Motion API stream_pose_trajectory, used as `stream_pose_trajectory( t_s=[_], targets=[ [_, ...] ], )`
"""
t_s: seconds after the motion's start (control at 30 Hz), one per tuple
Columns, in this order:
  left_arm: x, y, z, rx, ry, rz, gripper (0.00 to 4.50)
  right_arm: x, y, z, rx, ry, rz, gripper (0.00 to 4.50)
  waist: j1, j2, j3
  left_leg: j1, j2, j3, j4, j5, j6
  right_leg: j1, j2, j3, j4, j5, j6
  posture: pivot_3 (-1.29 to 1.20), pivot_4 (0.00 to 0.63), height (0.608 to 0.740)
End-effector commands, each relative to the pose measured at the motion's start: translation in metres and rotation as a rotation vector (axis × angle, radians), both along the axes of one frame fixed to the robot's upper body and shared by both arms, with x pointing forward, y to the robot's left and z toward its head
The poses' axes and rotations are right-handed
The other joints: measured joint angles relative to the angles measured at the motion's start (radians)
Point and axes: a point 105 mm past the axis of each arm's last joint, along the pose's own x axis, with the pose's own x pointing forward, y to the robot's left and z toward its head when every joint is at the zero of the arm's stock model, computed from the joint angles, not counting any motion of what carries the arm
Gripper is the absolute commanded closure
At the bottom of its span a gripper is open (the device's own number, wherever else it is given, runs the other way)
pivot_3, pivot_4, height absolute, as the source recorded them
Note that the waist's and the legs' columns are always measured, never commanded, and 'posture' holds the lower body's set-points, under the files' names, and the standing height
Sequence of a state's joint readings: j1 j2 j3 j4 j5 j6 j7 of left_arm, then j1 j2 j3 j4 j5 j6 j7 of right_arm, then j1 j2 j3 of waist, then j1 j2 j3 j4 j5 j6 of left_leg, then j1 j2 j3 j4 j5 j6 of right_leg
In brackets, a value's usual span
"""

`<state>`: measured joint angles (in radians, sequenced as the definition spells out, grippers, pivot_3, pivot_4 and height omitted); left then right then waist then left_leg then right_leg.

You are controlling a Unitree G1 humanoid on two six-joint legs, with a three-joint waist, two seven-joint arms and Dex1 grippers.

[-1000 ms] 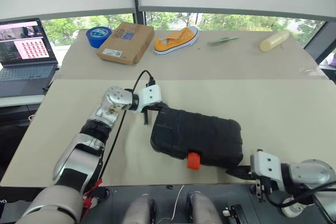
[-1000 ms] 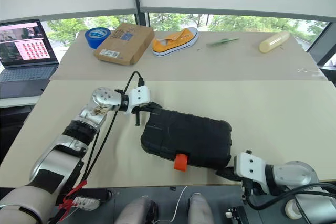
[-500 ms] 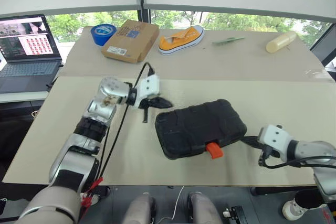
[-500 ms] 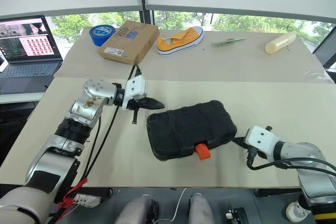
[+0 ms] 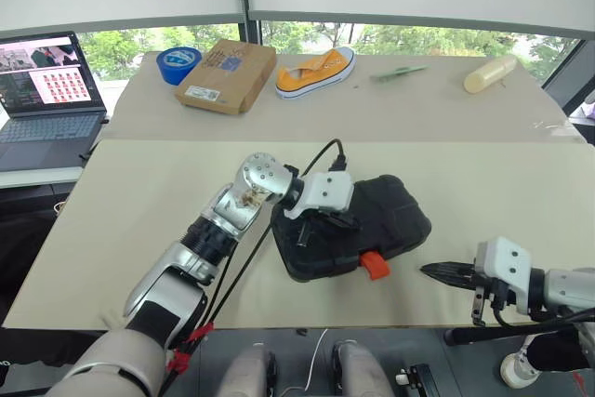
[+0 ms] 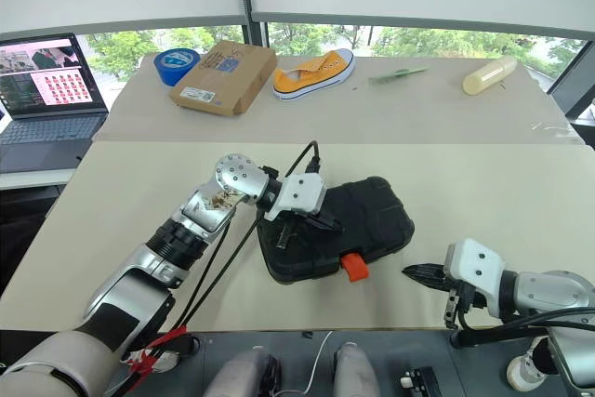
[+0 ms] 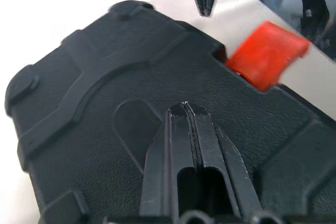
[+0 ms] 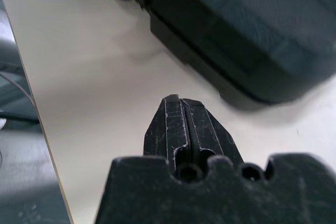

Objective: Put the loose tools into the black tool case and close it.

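the black tool case (image 5: 358,227) lies shut on the near part of the worktop (image 5: 139,220), lid down, its long axis running slantwise from near-left to far-right. the orange latch (image 5: 374,265) sticks out from the near long edge, facing the robot, and looks not yet pressed home, though that is a judgement from its raised angle in the left wrist view

left gripper (image 5: 332,222): closed, holding nothing, fingers together and poised over the lid of the case near its left half; whether the tips rest on the lid or hang just above it cannot be told. right gripper (image 5: 439,272): closed, empty, low over bare worktop to the right of the case, apart from it, tips pointing leftward toward the latch

no loose tools lie on the near worktop, so they are taken to be inside. what appears left is securing the latch

deciding relation: the latch sits on the near edge between the two grippers, below and to the right of the left gripper and to the left of the right gripper. the left is the nearer and already over the case; the right has the straighter line along the worktop to the latch

at the far side, not concerned: blue tape roll (image 5: 176,63), cardboard box (image 5: 226,74), yellow shoe (image 5: 314,72), laptop (image 5: 45,90)
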<state>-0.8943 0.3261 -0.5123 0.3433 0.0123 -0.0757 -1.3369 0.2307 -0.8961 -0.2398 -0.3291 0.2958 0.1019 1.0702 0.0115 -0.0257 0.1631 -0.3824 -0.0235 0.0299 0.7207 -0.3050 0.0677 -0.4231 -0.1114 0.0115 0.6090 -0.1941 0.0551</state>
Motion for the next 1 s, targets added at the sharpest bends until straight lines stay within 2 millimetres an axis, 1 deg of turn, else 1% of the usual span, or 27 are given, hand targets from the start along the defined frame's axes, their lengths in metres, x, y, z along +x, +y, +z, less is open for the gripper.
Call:
stream_pose_trajectory(
  t_s=[0.03,0.13,0.23,0.3,0.43,0.57,0.67,0.8,0.87,1.0],
  targets=[
    [0.006,0.034,-0.044,0.263,-0.111,-0.040,4.47,0.001,0.009,0.005,0.022,-0.039,-0.006,4.50,0.000,0.000,-0.002,0.001,0.000,0.000,0.000,0.000,0.000,0.001,0.000,0.000,-0.001,0.000,0.000,0.00,0.150,0.735],
    [0.007,0.041,-0.045,0.280,-0.095,-0.046,4.47,0.002,0.019,0.011,0.068,-0.051,0.000,4.50,0.000,0.000,-0.005,0.006,0.000,0.000,-0.001,0.000,0.000,0.006,0.000,0.001,-0.002,0.000,0.000,0.00,0.150,0.735],
    [0.008,0.037,-0.041,0.248,-0.094,-0.045,4.47,-0.002,0.032,0.017,0.113,-0.051,0.038,4.50,-0.001,0.000,-0.006,0.009,0.001,0.000,-0.001,0.000,0.001,0.008,0.000,0.001,-0.001,0.000,0.000,0.00,0.150,0.735],
    [0.008,0.033,-0.038,0.226,-0.094,-0.044,4.47,-0.002,0.041,0.025,0.178,-0.047,0.048,4.50,-0.001,0.000,-0.007,0.011,0.001,0.000,-0.001,-0.001,0.001,0.010,0.001,0.001,-0.001,0.000,-0.001,0.00,0.150,0.735],
    [0.009,0.029,-0.035,0.208,-0.096,-0.042,4.47,-0.001,0.054,0.035,0.250,-0.030,0.066,4.50,0.000,0.000,-0.007,0.013,0.002,0.000,-0.001,-0.001,0.001,0.013,0.001,0.000,-0.002,-0.001,-0.001,0.00,0.150,0.735],
    [0.010,0.028,-0.033,0.197,-0.100,-0.037,4.47,0.000,0.064,0.024,0.193,-0.008,0.104,4.50,0.001,0.000,-0.007,0.013,0.002,0.000,-0.001,-0.001,0.001,0.013,0.001,0.000,-0.002,-0.001,-0.001,0.00,0.150,0.735],
    [0.010,0.026,-0.031,0.186,-0.104,-0.037,4.47,0.002,0.065,0.007,0.103,0.014,0.120,4.50,0.001,0.000,-0.007,0.013,0.002,0.000,-0.001,-0.001,0.001,0.013,0.001,0.000,-0.002,-0.001,-0.001,0.00,0.150,0.735],
    [0.012,0.023,-0.026,0.167,-0.103,-0.030,4.47,-0.002,0.066,-0.009,0.035,0.042,0.154,4.50,0.002,0.000,-0.007,0.013,0.001,0.000,-0.001,-0.001,0.001,0.013,0.001,0.000,-0.002,-0.001,0.000,0.00,0.150,0.735],
    [0.013,0.023,-0.025,0.163,-0.108,-0.026,4.47,-0.002,0.066,-0.014,0.017,0.042,0.153,4.50,0.002,0.000,-0.007,0.013,0.001,0.000,-0.001,-0.001,0.001,0.013,0.000,0.000,-0.002,-0.001,0.000,0.00,0.150,0.735],
    [0.013,0.022,-0.024,0.158,-0.113,-0.027,4.47,0.005,0.065,-0.021,0.004,0.020,0.120,4.50,0.002,-0.001,-0.007,0.013,0.001,0.000,0.000,-0.001,0.001,0.014,0.000,0.000,-0.002,-0.001,0.000,0.00,0.150,0.735]
  ],
)
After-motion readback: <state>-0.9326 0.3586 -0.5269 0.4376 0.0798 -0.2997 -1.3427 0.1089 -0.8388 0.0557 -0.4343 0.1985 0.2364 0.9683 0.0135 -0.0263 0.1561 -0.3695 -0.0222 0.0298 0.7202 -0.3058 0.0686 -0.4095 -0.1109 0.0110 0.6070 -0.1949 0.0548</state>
